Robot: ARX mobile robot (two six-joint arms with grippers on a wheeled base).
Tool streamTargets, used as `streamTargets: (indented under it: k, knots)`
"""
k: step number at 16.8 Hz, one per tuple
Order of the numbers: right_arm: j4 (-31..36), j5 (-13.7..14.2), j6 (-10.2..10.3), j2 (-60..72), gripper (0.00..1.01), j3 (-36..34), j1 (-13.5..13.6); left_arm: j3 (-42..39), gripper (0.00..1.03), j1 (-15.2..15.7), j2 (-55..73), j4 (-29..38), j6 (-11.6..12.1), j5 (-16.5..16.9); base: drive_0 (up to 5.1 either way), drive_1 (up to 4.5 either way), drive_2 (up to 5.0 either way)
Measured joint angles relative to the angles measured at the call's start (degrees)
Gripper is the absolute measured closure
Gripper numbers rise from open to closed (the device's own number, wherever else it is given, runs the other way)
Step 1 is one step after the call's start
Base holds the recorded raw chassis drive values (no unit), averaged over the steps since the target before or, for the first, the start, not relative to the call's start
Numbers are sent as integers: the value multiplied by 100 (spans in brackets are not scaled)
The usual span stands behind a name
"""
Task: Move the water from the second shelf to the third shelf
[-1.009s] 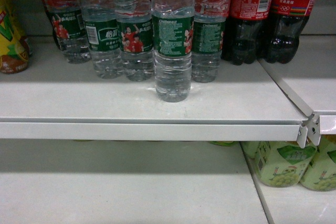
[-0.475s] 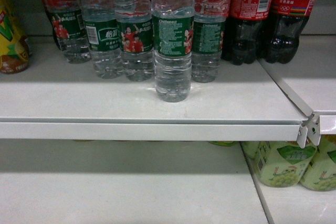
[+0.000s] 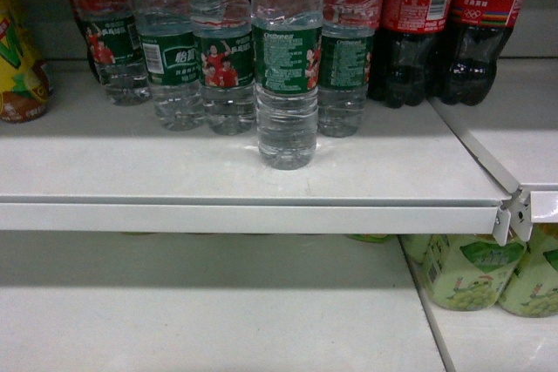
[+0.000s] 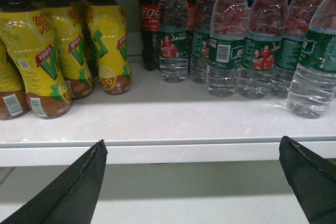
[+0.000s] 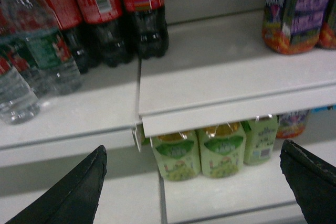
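**A:** Where is the water?

**B:** One water bottle (image 3: 287, 67) stands upright on the white shelf (image 3: 244, 176), in front of a row of matching bottles (image 3: 179, 50) and closer to the shelf's front edge than they are. It is clear and ribbed, with a dark green label. Nothing touches it.

**A:** What stands around that bottle?

**B:** To its right, further back, are dark cola bottles (image 3: 453, 23) with red labels. Far to its left are yellow lemon tea bottles (image 4: 63, 45). Below and to its right, on the lower shelf (image 3: 209, 320), sit pale green drink bottles (image 3: 475, 272).

**A:** And the grippers?

**B:** The left gripper (image 4: 191, 182) hangs in front of the shelf edge, below and left of the bottle, fingers spread wide and holding nothing. The right gripper (image 5: 194, 182) is to the bottle's right, near the pale green bottles, also spread wide and empty.
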Motion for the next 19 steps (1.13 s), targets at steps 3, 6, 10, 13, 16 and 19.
streamTargets:
  k: [3,6,10,13,16,19]
  knots:
    - [1368,-525,-7,1576,3,820,-284,0,5,0,0,0,2,0,0,0,0]
    - [2437,-566,-184,3064,3,1764,-151,0,5,0,0,0,0,0,0,0,0]
    - [3154,-304,-282,4210,3,2033,844,0,5,0,0,0,0,0,0,0,0]
    - [3838,-155,-330,5198,3,1845,1676,0,5,0,0,0,0,0,0,0,0]
    - [4291,-17,-431,6183,3,1930,2409,0,5,0,0,0,0,0,0,0,0]
    - [4557,122,-435,6815,3,2396,2992,0,5,0,0,0,2,0,0,0,0]
